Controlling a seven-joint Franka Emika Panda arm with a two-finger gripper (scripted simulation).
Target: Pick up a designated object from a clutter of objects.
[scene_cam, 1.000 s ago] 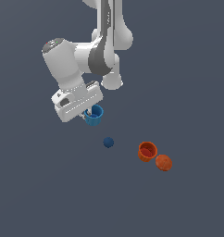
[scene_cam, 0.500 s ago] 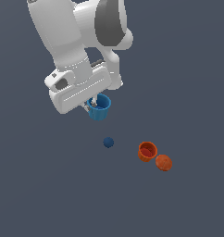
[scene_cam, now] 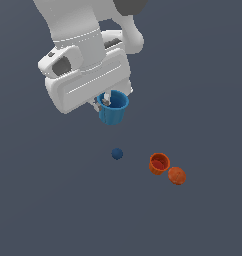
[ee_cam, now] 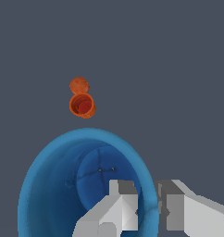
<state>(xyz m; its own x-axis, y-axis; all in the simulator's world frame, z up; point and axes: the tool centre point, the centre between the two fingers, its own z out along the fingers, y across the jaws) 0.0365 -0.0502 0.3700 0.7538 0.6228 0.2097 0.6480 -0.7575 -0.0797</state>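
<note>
Above the counter, my tool pinching the blue cup rim, one finger inside, one outside, narrow gap.

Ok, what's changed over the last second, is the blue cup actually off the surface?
The gripper, shut on the rim of the blue cup, has risen and carried the cup up, so yes, it looks lifted. The dark blue ball, orange-red cup and orange ball stayed where they were.

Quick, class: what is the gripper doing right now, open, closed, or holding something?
Gripper: closed on the blue cup's rim, one finger inside, one outside, holding it.
</note>
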